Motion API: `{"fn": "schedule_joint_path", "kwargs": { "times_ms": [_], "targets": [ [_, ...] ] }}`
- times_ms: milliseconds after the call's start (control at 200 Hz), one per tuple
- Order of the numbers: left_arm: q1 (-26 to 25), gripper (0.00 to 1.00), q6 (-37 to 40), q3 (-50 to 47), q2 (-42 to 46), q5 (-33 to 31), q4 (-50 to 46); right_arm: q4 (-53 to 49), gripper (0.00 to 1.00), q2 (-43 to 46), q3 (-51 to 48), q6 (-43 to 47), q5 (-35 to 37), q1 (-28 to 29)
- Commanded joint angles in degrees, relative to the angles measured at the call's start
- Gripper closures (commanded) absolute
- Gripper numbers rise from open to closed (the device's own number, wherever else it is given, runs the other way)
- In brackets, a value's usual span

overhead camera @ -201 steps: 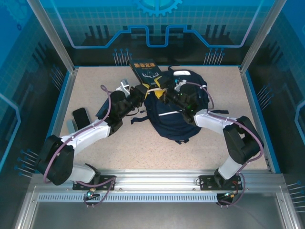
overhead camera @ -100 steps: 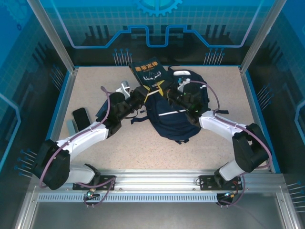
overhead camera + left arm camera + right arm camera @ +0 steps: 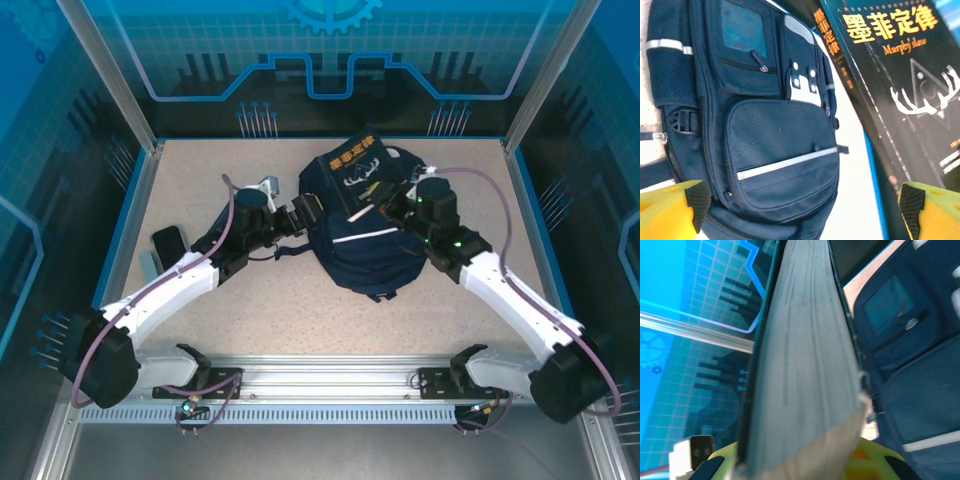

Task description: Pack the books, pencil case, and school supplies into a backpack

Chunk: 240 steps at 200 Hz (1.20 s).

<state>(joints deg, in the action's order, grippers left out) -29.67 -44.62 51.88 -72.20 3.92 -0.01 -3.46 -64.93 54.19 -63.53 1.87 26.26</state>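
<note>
The navy backpack (image 3: 352, 240) lies flat mid-table, front pockets up; it also shows in the left wrist view (image 3: 775, 140) and the right wrist view (image 3: 910, 370). A black book with yellow lettering (image 3: 354, 166) hangs tilted above the backpack's top end, and my right gripper (image 3: 388, 207) is shut on its lower edge. The book's pale page edges (image 3: 805, 375) run up from the right gripper (image 3: 805, 467). My left gripper (image 3: 303, 215) stands open just left of the backpack, holding nothing. Between its yellow fingertips (image 3: 670, 212) are the backpack's front pocket and the book's cover (image 3: 905, 75).
A black oblong case (image 3: 170, 243) and a grey item (image 3: 150, 263) lie at the table's left edge. A dark blue object (image 3: 264, 185) sits behind the left arm. Dark straps (image 3: 290, 250) trail from the backpack's left side. Blue walls ring the table.
My right gripper shut on the black book and carried it up and to the right, over the backpack's top. The left gripper opened wide and let go.
</note>
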Motion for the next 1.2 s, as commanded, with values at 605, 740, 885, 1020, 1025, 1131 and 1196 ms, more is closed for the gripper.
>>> {"fn": "schedule_joint_path", "kwargs": {
  "times_ms": [605, 740, 885, 1020, 1025, 1131, 1196],
  "targets": [
    [-20.71, 0.09, 45.75, 38.76, -34.86, -7.01, -32.73, -44.26, 0.97, 25.53, 2.78, 25.38, 14.85, -23.52],
    [-21.13, 0.21, 46.66, 47.74, -44.14, -9.64, -38.50, -43.47, 0.97, 26.44, 0.62, 24.31, 12.46, -26.36],
    [-21.13, 0.28, 48.96, 53.43, -50.45, -12.02, -41.36, -42.35, 0.97, 26.96, -0.92, 23.32, 9.23, -29.04],
    [-21.13, 0.28, 51.60, 56.82, -54.05, -15.54, -42.60, -41.08, 0.97, 26.72, -2.28, 22.42, 6.04, -30.28],
    [-21.13, 0.28, 51.76, 56.83, -54.16, -15.67, -42.65, -41.00, 0.97, 26.70, -2.35, 22.36, 6.04, -30.29],
    [-21.13, 0.34, 53.53, 58.65, -56.11, -17.19, -43.45, -40.41, 0.97, 26.60, -3.28, 21.44, 4.77, -30.61],
    [-21.13, 0.36, 54.18, 59.46, -57.01, -17.81, -43.91, -40.07, 0.97, 26.61, -3.48, 21.01, 4.07, -30.71]
  ]
}}
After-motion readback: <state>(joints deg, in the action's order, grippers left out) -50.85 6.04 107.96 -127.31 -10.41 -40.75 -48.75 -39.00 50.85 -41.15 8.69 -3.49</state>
